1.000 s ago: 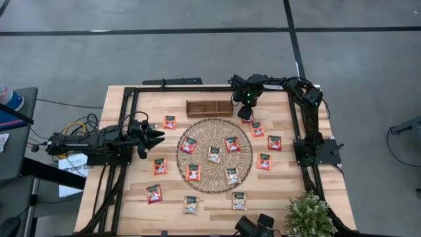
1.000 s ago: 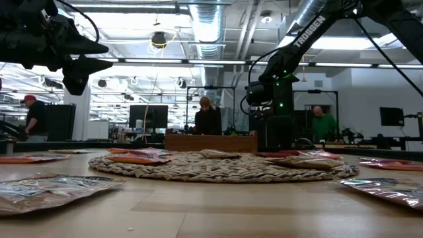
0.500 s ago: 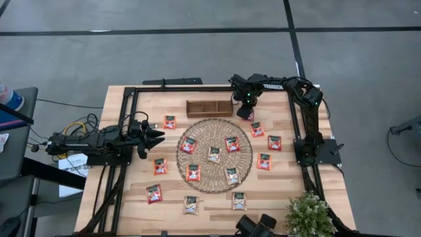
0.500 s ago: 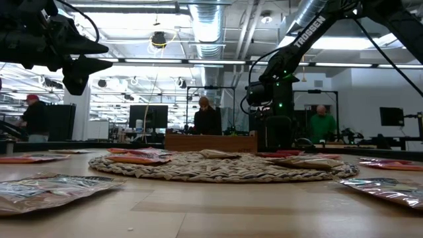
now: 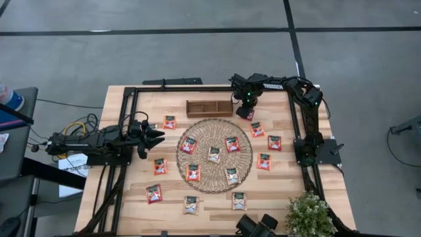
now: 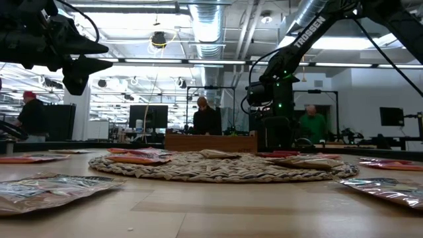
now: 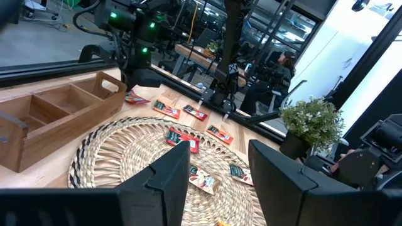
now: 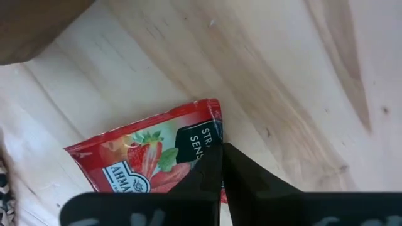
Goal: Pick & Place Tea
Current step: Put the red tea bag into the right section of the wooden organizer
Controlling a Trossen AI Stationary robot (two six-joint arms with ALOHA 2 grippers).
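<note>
Right claw: closed, pinching edge of red tea sachet on desk, beside wooden tray.
Left claw: open, empty, above desk's left side.
Other sachets: scattered on round mat and around it.

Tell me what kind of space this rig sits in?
Probably an open robotics lab or workshop. The low view shows exposed ceiling ducts, strip lights and people at monitors behind the table. The high view shows bare concrete floor around it.
</note>
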